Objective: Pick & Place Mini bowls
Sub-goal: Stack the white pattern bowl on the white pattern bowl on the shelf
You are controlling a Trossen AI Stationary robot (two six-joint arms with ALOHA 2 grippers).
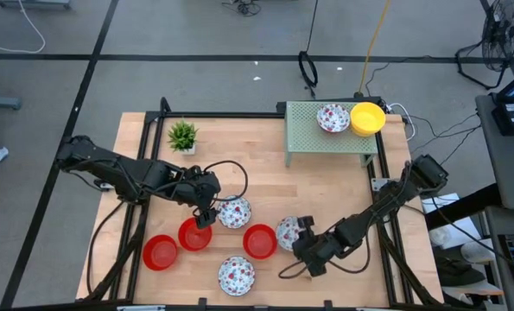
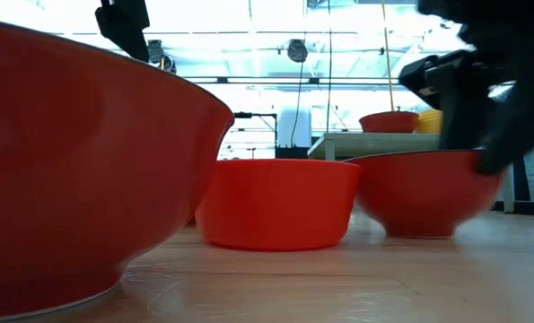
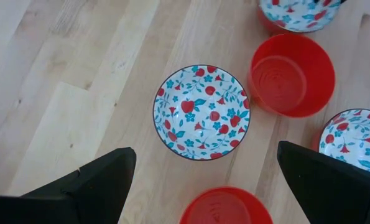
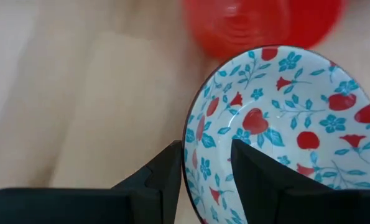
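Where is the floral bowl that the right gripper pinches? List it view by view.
High view: floral bowl, right of centre, in the right gripper.
Low view: at right, its outside red.
Left wrist view: beyond the red bowl, cut off.
Right wrist view: rim between the fingers.
Shared landmark: plain red bowl beside it.

High view: looking straight down over the whole table [image 1: 265, 173].
Low view: sitting at tabletop level, tight against red bowls [image 2: 275, 202].
Wrist views: both looking closely down on floral bowls [image 3: 201, 112].

Two dark jointed arms [image 1: 127, 173], black cables
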